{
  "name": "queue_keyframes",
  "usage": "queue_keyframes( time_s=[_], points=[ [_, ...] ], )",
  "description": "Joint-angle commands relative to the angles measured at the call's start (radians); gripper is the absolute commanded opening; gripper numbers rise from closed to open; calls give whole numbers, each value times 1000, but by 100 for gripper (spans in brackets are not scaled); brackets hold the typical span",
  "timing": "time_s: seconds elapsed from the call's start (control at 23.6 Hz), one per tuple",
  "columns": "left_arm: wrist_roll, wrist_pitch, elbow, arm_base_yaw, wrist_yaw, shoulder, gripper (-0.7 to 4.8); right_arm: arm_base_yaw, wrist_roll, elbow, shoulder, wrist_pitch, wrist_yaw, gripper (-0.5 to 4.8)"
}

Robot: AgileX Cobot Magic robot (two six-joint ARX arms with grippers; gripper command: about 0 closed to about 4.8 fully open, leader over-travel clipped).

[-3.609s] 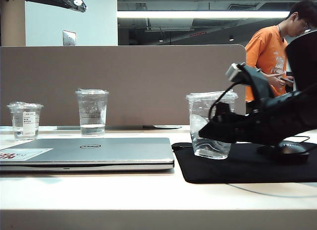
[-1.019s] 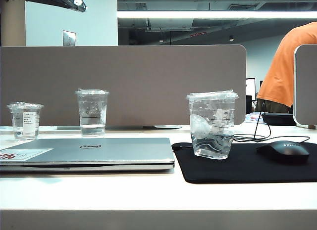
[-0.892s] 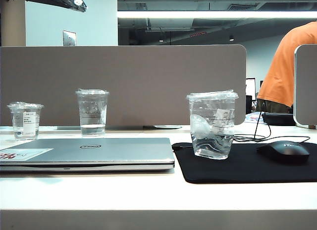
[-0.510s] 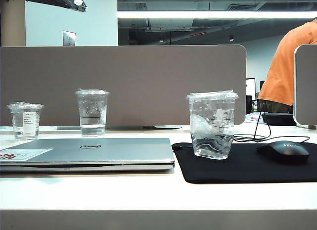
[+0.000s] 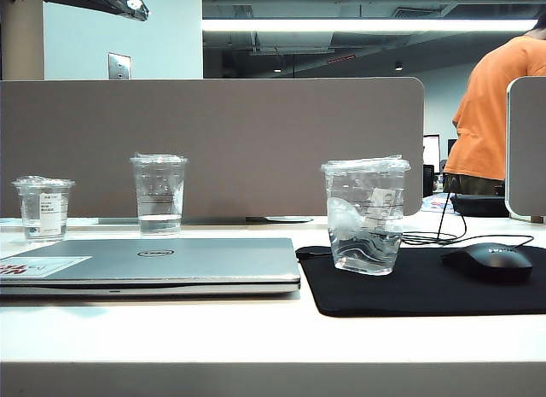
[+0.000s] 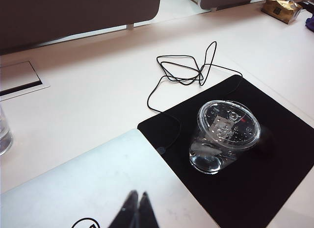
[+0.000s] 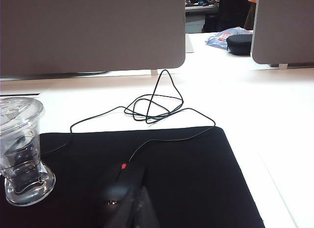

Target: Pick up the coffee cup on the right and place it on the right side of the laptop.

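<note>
Coffee cup [image 5: 365, 216] upright on mouse pad [image 5: 426, 286], little liquid.

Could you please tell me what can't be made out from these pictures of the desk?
- Both arms: mostly outside the exterior view; only part of the left gripper shows, cut by the frame edge.
- Mouse: half hidden behind the right gripper, blurred.
- Coffee cup label: too small to read.
- Laptop sticker: cut by the exterior view's left edge.

Three cups [image 5: 365, 216], one laptop [image 5: 153, 265], one mouse [image 5: 488, 262], one mat [image 5: 426, 282].
</note>
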Motion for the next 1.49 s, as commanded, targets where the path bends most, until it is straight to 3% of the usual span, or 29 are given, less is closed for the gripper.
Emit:
queue_keyframes(
  time_s=[0.04,0.17,0.3,0.42,0.55,0.68,0.85,1.02,1.49],
  points=[
    [0,14,5,0,-46,-5,-5,0,-2,-6,-2,23,1,-7],
    [-52,32,1,0,-320,-87,-5,-1,-2,-6,-2,22,1,-7],
    [-42,41,-25,1,-426,-172,-5,-1,-2,-6,-2,22,1,-7],
    [-37,173,-143,1,-502,-288,-6,-1,-2,-6,-2,22,1,-7],
    [-18,324,-310,22,-501,-418,-6,0,-2,-6,-2,22,1,-7],
    [-6,455,-526,114,-431,-597,-6,-1,-2,-6,-2,22,1,-7],
    [4,454,-696,191,-423,-805,-6,0,-2,-6,-2,22,1,-7],
    [-1,432,-795,204,-469,-943,-6,0,-2,-6,-2,22,1,-7],
    [-24,401,-962,204,-495,-1073,-6,0,-2,-6,-2,22,1,-7]
  ],
)
